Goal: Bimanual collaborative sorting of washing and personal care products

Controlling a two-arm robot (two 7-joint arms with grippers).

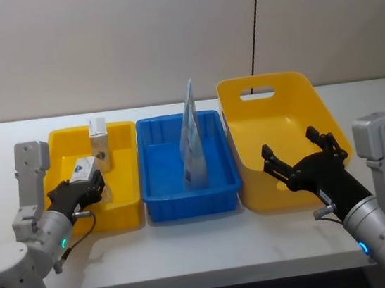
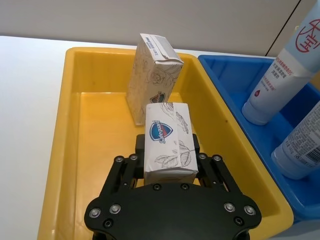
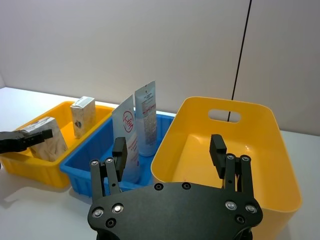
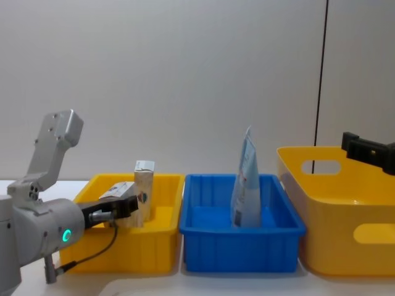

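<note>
From the head, the left gripper (image 1: 88,185) is closing on a white-grey marbled pack (image 1: 83,168) in the yellow tray (image 1: 58,144), which stands at the left of the white bench (image 1: 192,250). A beige carton (image 1: 99,143) stands upright by that tray's far edge. A tall light-blue tube (image 1: 192,144) stands in the middle of the blue tray (image 1: 160,212) next door. The right gripper (image 1: 292,146) hangs with its fingers spread wide over the near half of the yellow handled basket (image 1: 234,106), holding nothing. The left wrist view shows the marbled pack (image 2: 167,125) between the left gripper's (image 2: 167,150) fingers, a blue shield emblem on top. The beige carton (image 2: 150,75) is just beyond it, near the yellow tray's (image 2: 65,150) far wall. The light-blue tube (image 2: 280,75) and a second tube (image 2: 300,145) stand cap-down in the blue tray (image 2: 225,75). In the right wrist view the right gripper (image 3: 168,145) is wide open above the yellow handled basket (image 3: 280,150). Farther off are the two tubes (image 3: 127,135) (image 3: 146,115), the beige carton (image 3: 82,116), and the marbled pack (image 3: 47,137) at the left gripper (image 3: 25,140). From the chest, the marbled pack (image 4: 117,190) sits inside the yellow tray just beside the beige carton (image 4: 144,191). The light-blue tube (image 4: 247,185) rises from the blue tray (image 4: 241,253), and the right gripper (image 4: 367,151) reaches in above the yellow handled basket (image 4: 345,246).
</note>
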